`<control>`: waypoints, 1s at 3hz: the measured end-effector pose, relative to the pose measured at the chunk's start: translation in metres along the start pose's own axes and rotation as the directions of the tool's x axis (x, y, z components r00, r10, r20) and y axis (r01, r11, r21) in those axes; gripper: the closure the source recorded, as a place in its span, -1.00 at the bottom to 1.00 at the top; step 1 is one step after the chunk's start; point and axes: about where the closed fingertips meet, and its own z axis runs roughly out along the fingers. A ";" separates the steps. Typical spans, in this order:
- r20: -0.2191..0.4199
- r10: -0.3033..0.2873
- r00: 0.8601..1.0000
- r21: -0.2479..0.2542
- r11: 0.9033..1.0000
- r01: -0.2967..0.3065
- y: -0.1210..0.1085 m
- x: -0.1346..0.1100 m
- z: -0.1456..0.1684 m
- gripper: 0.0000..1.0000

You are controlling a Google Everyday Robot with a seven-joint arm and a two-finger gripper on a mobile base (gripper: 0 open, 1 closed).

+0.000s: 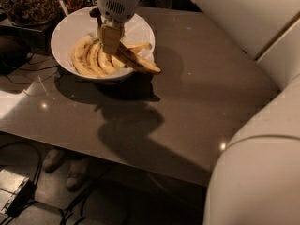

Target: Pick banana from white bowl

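The white bowl [63, 29] stands at the far left of the brown table [197, 97]. Several plain yellow bananas [86, 57] lie in it. My gripper [110, 40] reaches down from above into the bowl's middle. It is shut on the streaked, bruised banana [140, 63]. That banana slants down to the right from the fingers, and its dark tip sticks out over the bowl's right rim. The part of the banana inside the fingers is hidden.
A clear container of brown granola-like food [28, 3] stands behind the bowl at the top left. A dark object with cables [11, 50] lies left of the bowl. My white arm [262, 172] fills the right side. A person's feet [65, 170] show under the table's front edge.
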 end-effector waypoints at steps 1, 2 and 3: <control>0.010 0.043 0.999 0.018 0.999 -0.043 0.019 0.010 -0.018 1.00; 0.001 0.101 0.995 0.023 0.995 -0.101 0.037 0.021 -0.032 1.00; -0.012 0.162 0.987 0.014 0.987 -0.162 0.054 0.033 -0.039 1.00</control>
